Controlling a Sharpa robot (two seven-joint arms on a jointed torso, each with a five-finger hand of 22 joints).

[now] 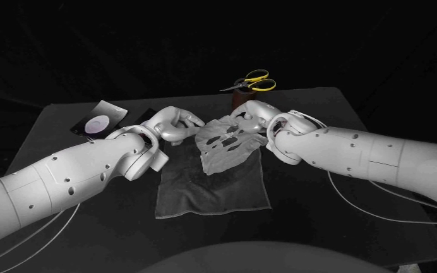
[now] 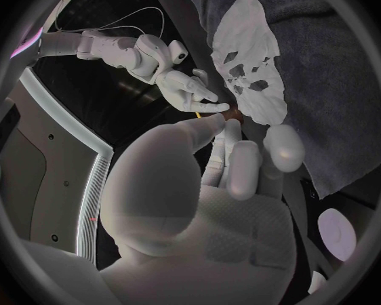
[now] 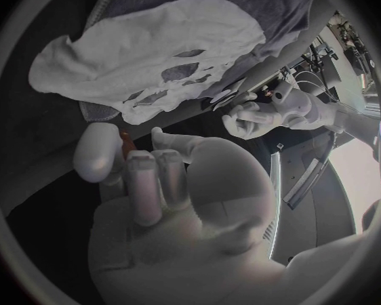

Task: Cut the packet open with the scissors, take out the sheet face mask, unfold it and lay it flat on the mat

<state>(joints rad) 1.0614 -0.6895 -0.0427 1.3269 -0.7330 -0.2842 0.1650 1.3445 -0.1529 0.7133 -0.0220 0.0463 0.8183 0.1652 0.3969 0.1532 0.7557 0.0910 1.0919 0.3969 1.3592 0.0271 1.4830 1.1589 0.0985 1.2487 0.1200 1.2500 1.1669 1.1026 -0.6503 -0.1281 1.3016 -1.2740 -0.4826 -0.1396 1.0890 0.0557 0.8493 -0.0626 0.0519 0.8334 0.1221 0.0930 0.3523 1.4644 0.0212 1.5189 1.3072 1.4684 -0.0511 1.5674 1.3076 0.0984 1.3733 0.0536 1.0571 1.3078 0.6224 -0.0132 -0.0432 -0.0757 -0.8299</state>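
The white sheet mask [image 1: 228,143] lies spread out, with its eye and mouth holes showing, on the far half of the grey mat [image 1: 214,191]. Its far edge sits between my two hands. My left hand [image 1: 173,124] hovers just left of that edge, and its own wrist view shows the fingers [image 2: 233,156] with nothing in them. My right hand [image 1: 255,116] is just right of the edge, thumb apart from the fingers [image 3: 148,176], also holding nothing. The mask [image 3: 156,54] lies clear of the right hand's fingers. The cut packet [image 1: 98,121] rests at the far left. The yellow-handled scissors [image 1: 251,82] stand in a brown holder.
The brown holder [image 1: 240,100] with the scissors stands right behind my right hand at the table's far edge. The packet lies close to my left forearm. Thin cables trail off both arms near the table's front.
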